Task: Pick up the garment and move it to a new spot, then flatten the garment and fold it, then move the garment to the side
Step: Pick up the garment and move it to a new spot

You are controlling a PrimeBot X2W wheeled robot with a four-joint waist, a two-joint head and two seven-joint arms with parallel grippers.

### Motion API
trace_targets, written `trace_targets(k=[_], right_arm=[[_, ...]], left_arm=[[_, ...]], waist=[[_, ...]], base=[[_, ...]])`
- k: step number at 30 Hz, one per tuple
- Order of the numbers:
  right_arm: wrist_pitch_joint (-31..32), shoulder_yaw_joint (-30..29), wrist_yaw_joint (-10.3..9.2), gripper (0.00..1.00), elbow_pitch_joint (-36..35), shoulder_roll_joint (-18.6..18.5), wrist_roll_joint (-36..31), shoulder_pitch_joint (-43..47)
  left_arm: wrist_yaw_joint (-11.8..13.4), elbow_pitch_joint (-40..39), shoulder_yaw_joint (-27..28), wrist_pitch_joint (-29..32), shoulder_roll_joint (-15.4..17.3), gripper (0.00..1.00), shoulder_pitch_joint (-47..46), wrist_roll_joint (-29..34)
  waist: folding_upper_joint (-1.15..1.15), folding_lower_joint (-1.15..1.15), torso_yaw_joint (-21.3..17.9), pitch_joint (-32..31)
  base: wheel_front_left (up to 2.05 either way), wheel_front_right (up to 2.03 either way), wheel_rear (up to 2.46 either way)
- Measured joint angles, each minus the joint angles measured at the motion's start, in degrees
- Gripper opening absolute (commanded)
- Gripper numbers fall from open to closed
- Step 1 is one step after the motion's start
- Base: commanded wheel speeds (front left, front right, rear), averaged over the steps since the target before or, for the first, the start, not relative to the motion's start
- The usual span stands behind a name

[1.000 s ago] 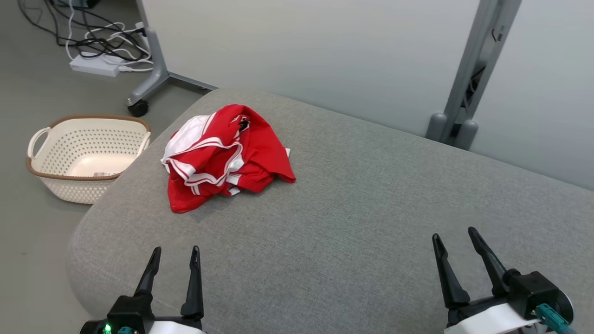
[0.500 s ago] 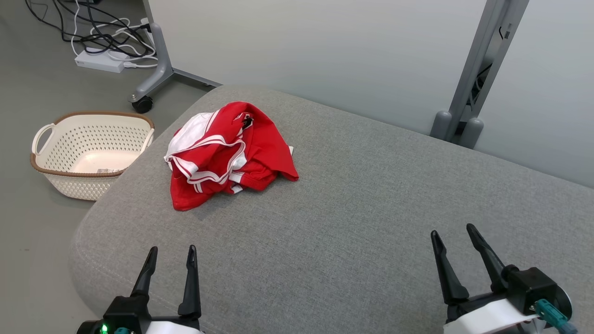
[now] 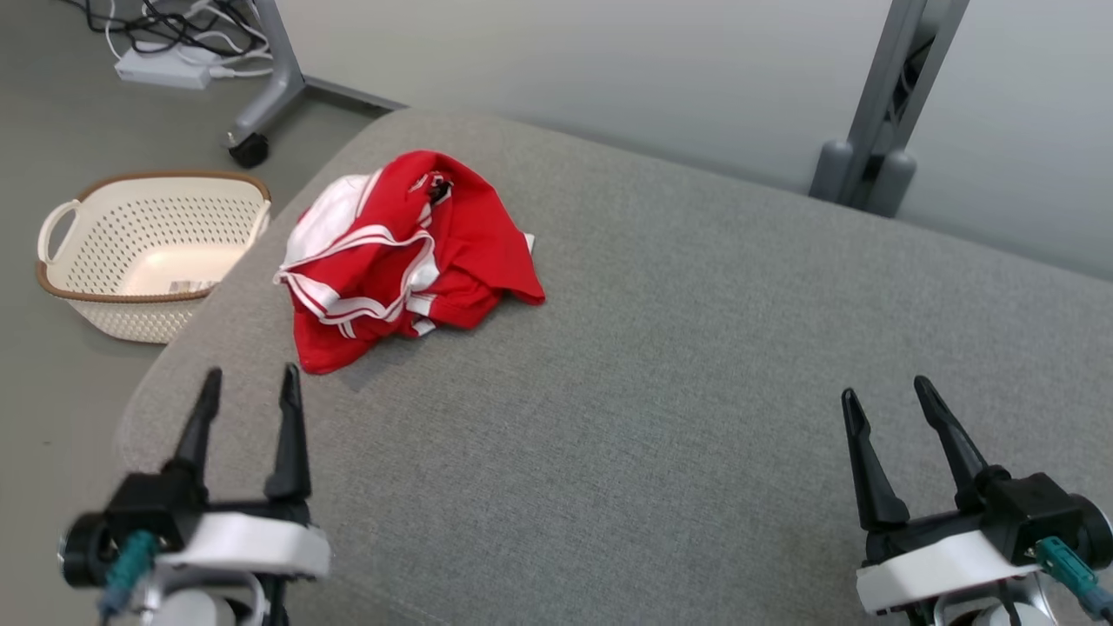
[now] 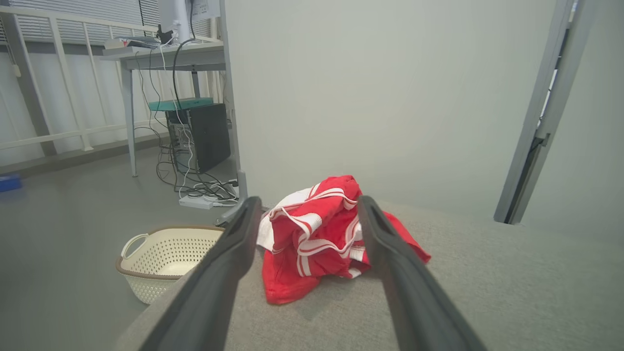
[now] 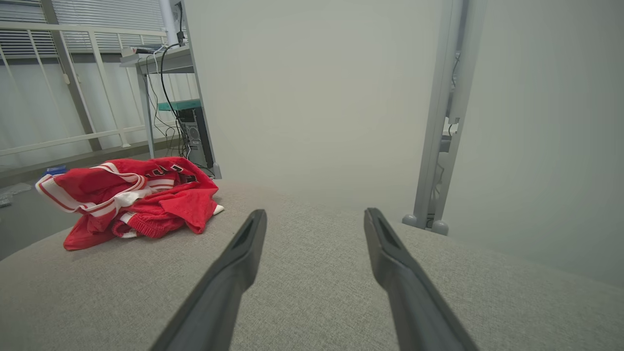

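Where it lies crumpled in a heap, the red garment (image 3: 409, 252) with white trim rests on the far left part of the grey cushion (image 3: 661, 365), touched by neither arm. A small dark patch near its top may be a label; it is too small to tell. The left gripper (image 3: 250, 372) hovers near the heap's front edge, fingers spread wide, holding nothing. The right gripper (image 3: 883, 389) stands well apart, equally wide and empty. A perforated cream basket (image 3: 130, 323) sits on the floor beside the cushion's left edge.
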Motion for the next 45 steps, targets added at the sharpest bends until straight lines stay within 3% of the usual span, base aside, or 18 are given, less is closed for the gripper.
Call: trace_targets(k=[7, 9, 13, 17, 26, 31, 37, 44, 45], right_arm=[[0.00, -0.07, 0.00, 1.00, -0.87, -0.01, -2.92, -2.66], [0.00, 0.15, 0.00, 1.00, -0.98, 0.00, -3.61, -3.35], [0.00, 0.76, 0.00, 1.00, -0.88, -0.02, -4.85, -4.85], [0.00, 1.09, 0.00, 1.00, -0.87, 0.03, -5.39, -5.89], [0.00, 2.10, 0.00, 1.00, -1.31, -0.01, -6.17, -8.34], [0.00, 3.49, 0.00, 1.00, -1.72, 0.00, -5.65, -9.65], [0.00, 4.81, 0.00, 1.00, -1.78, 0.00, -5.66, -10.47], [0.00, 4.89, 0.00, 1.00, -1.79, -0.01, -5.70, -10.80], [0.00, 4.86, 0.00, 1.00, -1.78, 0.00, -5.71, -10.80]], left_arm=[[-4.54, 8.34, 2.89, 0.74, 5.53, 1.00, -12.29, -1.14], [-6.45, 11.34, 2.22, 3.18, 7.19, 1.00, -16.53, -2.96], [-7.79, 16.85, 0.74, 9.50, 10.54, 1.00, -23.56, -6.22], [-7.98, 21.39, -1.23, 15.94, 13.22, 1.00, -29.46, -10.06], [-8.27, 25.47, -11.17, 26.91, 18.58, 1.00, -38.07, -18.62], [-8.27, 28.07, -14.96, 30.02, 21.06, 1.00, -41.12, -20.82], [-8.27, 32.72, -18.36, 32.32, 24.08, 1.00, -43.72, -19.18], [-6.83, 39.64, -18.64, 34.60, 23.86, 1.00, -46.38, -19.29], [-6.81, 40.45, -18.51, 34.95, 23.76, 0.94, -46.58, -19.47]], waist=[[0.00, 0.00, -1.50, 5.28], [0.00, 0.00, -1.99, 6.70], [0.00, 0.00, -3.25, 9.25], [0.00, 0.00, -4.67, 11.48], [0.00, 0.00, -8.04, 15.33], [0.00, 0.00, -10.11, 16.77], [0.00, 0.00, -12.63, 18.20], [0.00, 0.00, -14.45, 19.51], [0.00, 0.00, -14.56, 19.57]], base=[[0.00, 0.00, 0.00], [0.00, 0.00, 0.00], [0.00, 0.00, 0.00], [0.00, 0.00, 0.00], [0.00, 0.00, 0.00], [0.00, 0.00, 0.00], [0.00, 0.00, 0.00], [0.00, 0.00, 0.00], [0.00, 0.00, 0.00]])
